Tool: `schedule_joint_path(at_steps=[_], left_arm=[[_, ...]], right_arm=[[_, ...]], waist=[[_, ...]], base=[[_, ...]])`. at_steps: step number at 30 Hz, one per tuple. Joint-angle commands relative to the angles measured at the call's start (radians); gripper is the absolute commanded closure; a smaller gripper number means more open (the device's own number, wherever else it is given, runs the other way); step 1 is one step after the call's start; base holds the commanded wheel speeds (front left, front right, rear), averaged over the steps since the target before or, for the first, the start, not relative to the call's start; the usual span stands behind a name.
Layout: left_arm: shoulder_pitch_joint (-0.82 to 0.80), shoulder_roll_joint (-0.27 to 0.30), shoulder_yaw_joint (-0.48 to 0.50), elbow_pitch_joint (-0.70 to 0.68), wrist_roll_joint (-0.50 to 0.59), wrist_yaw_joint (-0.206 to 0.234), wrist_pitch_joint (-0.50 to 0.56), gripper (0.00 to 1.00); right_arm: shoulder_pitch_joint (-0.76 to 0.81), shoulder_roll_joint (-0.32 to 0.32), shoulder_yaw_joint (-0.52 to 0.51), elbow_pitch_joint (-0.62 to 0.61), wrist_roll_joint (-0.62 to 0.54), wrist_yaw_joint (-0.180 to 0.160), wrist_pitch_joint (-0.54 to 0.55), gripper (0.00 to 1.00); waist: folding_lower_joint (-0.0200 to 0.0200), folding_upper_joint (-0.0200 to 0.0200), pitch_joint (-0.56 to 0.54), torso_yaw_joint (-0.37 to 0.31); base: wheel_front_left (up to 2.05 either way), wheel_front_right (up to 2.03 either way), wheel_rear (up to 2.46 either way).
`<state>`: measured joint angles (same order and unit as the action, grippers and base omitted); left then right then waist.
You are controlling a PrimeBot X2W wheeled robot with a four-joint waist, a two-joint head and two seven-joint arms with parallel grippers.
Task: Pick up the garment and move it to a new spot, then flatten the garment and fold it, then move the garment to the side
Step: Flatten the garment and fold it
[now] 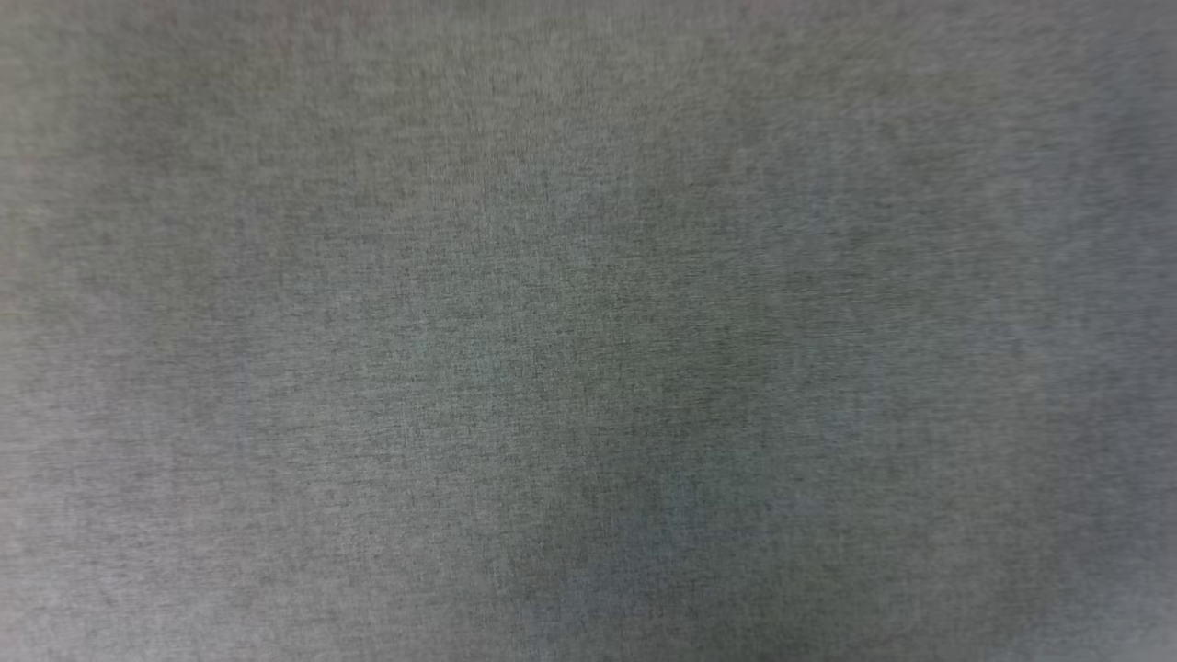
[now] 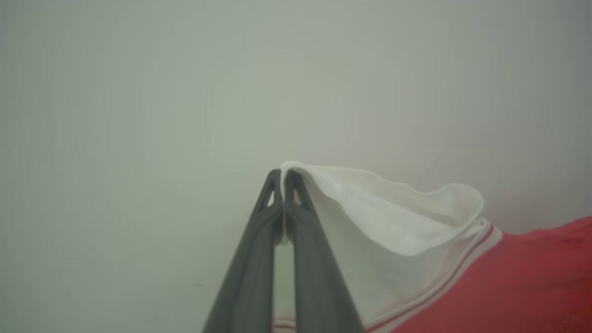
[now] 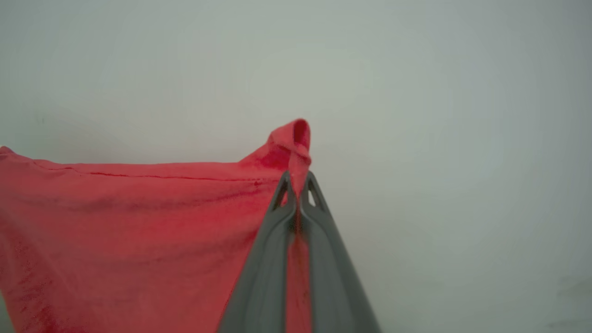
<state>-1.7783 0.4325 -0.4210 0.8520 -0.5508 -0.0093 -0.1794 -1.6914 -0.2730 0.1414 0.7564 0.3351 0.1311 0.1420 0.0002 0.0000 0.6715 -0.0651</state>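
Our left claw [image 2: 282,178] is pinched fully together on the edge of a white part [image 2: 393,217] of the garment [image 2: 508,277]. Our right claw [image 3: 296,185] is likewise clamped tight on a bunched red corner of the garment, so both claws hold it.

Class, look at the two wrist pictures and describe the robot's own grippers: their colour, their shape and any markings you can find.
The left gripper and the right gripper look alike. Each has two long, matte dark grey fingers, broad at the base and tapering to narrow tips. Near each tip is a small triangular cut-out. Their surfaces look plain and smooth.
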Motion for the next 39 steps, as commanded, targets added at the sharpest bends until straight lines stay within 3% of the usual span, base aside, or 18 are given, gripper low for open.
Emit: schedule_joint_path(at_steps=[1, 7, 11, 19, 23, 31, 39], left_arm=[[-0.016, -0.002, -0.002, 0.011, -0.007, -0.006, -0.01, 1.0], [0.025, -0.022, -0.002, 0.074, -0.026, -0.027, -0.033, 1.0], [0.11, -0.059, 0.005, 0.152, -0.059, -0.063, -0.064, 1.0], [0.386, -0.076, 0.017, 0.193, -0.099, -0.104, -0.086, 1.0], [0.583, -0.068, 0.062, 0.121, -0.114, -0.108, -0.087, 1.0], [1.119, -0.056, 0.184, -0.151, -0.089, -0.027, -0.088, 1.0], [1.601, -0.095, 0.241, -0.424, -0.112, 0.077, -0.084, 1.0]], right_arm=[[-0.022, 0.003, 0.012, 0.014, 0.008, -0.001, -0.013, 1.0], [-0.033, 0.008, 0.078, 0.078, 0.043, -0.001, -0.032, 1.0], [0.048, 0.004, 0.159, 0.146, 0.104, -0.001, -0.065, 1.0], [0.325, -0.015, 0.289, 0.169, 0.23, -0.001, -0.12, 1.0], [0.501, -0.048, 0.334, 0.148, 0.31, -0.001, -0.136, 1.0], [0.825, -0.107, 0.382, 0.088, 0.422, -0.001, -0.15, 1.0], [1.088, -0.161, 0.418, -0.004, 0.471, -0.001, -0.103, 1.0]], waist=[[-0.0002, 0.0, 0.048, 0.01], [-0.0002, 0.0, 0.069, 0.022], [-0.0002, 0.0, 0.015, 0.048], [-0.0002, 0.0, -0.176, 0.063], [-0.0002, 0.0, -0.284, 0.067], [-0.0002, 0.0, -0.457, 0.052], [-0.0002, 0.0, -0.615, 0.045]], base=[[0.0, 0.0, 0.0], [0.0, 0.0, 0.0], [0.0, 0.0, 0.0], [0.0, 0.0, 0.0], [0.0, 0.0, 0.0], [0.0, 0.0, 0.0], [0.0, 0.0, 0.0]])
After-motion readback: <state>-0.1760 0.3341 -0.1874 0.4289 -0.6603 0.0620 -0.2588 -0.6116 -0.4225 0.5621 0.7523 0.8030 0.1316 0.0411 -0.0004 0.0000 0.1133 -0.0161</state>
